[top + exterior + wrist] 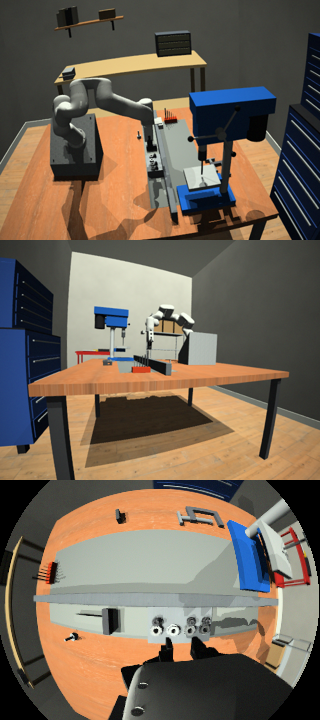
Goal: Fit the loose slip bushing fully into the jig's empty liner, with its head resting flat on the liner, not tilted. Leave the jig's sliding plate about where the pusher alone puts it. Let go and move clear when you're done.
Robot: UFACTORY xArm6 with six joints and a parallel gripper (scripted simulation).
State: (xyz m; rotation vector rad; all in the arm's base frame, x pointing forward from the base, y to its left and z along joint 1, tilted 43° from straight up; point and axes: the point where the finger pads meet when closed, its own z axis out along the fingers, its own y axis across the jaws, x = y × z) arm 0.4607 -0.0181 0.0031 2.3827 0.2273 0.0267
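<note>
The loose slip bushing stands on the orange table, left of the jig and apart from my fingers; it also shows small in the wrist view. The jig's dark sliding plate lies along the grey rail and carries a row of liners. My gripper hangs fingers down over the far end of that plate, partly open with nothing between the fingers. A dark block with a rod, apparently the pusher, sits on the rail beside the plate. I cannot tell which liner is empty.
A blue drill press stands right of the grey mat. A red drill-bit stand is at the mat's far end. My dark base block is on the left. A blue drawer cabinet stands right of the table.
</note>
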